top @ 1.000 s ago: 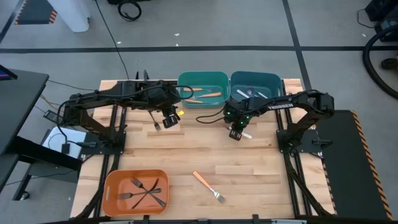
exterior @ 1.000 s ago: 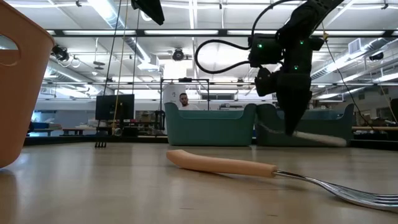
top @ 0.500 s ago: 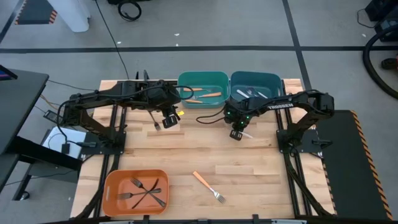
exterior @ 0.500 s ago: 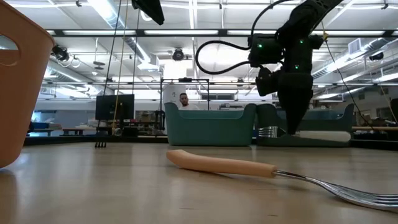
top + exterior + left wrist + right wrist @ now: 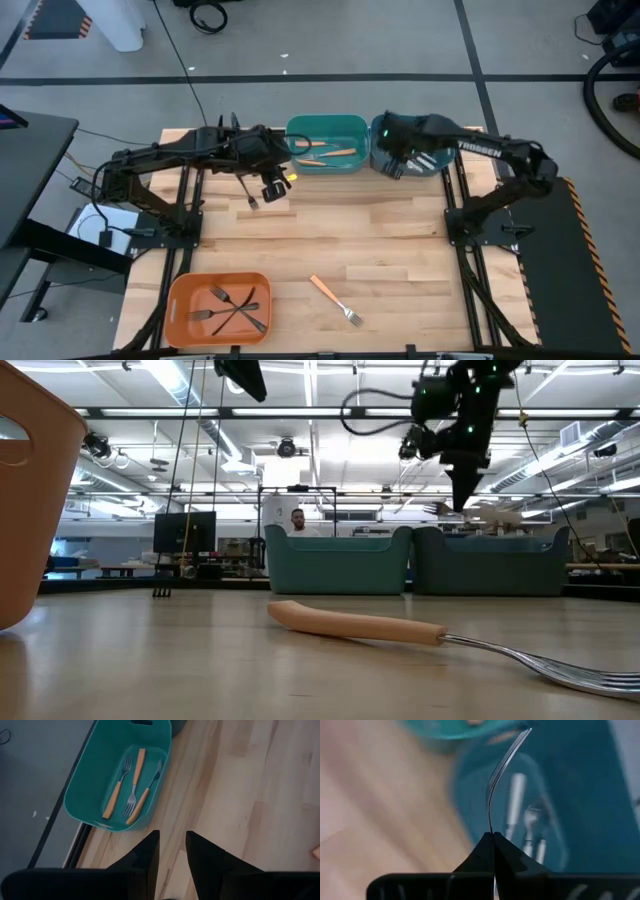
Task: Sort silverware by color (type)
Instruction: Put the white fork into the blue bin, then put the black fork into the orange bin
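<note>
My right gripper (image 5: 393, 163) is shut on a silver fork (image 5: 495, 775) above the blue bin (image 5: 440, 126), which holds more silver forks (image 5: 532, 827). My left gripper (image 5: 272, 190) hangs open and empty high over the table, near the teal bin (image 5: 300, 126). That bin holds two orange-handled forks (image 5: 131, 782) and an orange-handled knife. A dark fork (image 5: 249, 199) lies on the wood beside my left gripper. An orange-handled fork (image 5: 335, 299) lies flat near the front edge and shows close up in the low view (image 5: 360, 625). The orange bin (image 5: 180, 300) holds dark forks (image 5: 230, 308). My right gripper pinches the silver fork between its two fingers at one end (image 5: 491, 824); which end, I cannot tell. The fingers (image 5: 462, 485) point down. The fork shows edge-on, curves out past the fingertips, and is lifted clear above the blue bin.
The teal and blue bins stand side by side at the far edge, and the orange bin stands at the near left corner. Bare wood (image 5: 400, 250) lies between them. A person (image 5: 296, 520) sits in the room beyond the table.
My right gripper has risen from the table with the silver fork. It has moved toward the far edge, from in front of the bins to above the blue bin. The fork is now lifted clear of the wood.
</note>
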Tool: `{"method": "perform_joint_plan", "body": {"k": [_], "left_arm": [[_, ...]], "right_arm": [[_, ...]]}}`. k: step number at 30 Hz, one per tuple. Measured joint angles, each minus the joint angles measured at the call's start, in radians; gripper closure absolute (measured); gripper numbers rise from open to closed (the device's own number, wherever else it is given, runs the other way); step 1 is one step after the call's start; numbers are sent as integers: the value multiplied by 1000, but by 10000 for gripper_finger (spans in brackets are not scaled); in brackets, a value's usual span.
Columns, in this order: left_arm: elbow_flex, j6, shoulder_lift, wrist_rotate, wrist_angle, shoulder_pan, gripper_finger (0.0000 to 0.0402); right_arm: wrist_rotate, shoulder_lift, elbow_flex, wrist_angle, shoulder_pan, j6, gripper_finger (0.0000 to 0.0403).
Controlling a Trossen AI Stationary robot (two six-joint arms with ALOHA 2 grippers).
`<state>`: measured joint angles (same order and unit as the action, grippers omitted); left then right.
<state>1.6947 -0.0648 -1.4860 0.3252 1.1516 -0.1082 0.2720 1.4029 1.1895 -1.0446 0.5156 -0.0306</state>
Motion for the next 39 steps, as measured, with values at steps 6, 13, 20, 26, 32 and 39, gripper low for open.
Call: {"method": "perform_joint_plan", "body": {"k": [6,13,20,26,32,39], "left_arm": [[0,33,0,0,-29,-28,297],[0,36,0,0,-33,-58,297],[0,21,0,0,16,-103,297],[-27,-39,-23,1,108,-151,296],[-215,-96,-26,-1,72,-195,296],[-426,-571,-25,-1,-4,-242,296]], "right_arm": [[-28,50,-33,143,208,-131,387],[-8,138,-35,130,258,-149,336],[46,127,-21,65,237,-128,299],[31,65,61,-76,202,-17,297],[-12,-16,100,-101,156,90,297],[-57,-82,101,-102,119,179,297]]}}
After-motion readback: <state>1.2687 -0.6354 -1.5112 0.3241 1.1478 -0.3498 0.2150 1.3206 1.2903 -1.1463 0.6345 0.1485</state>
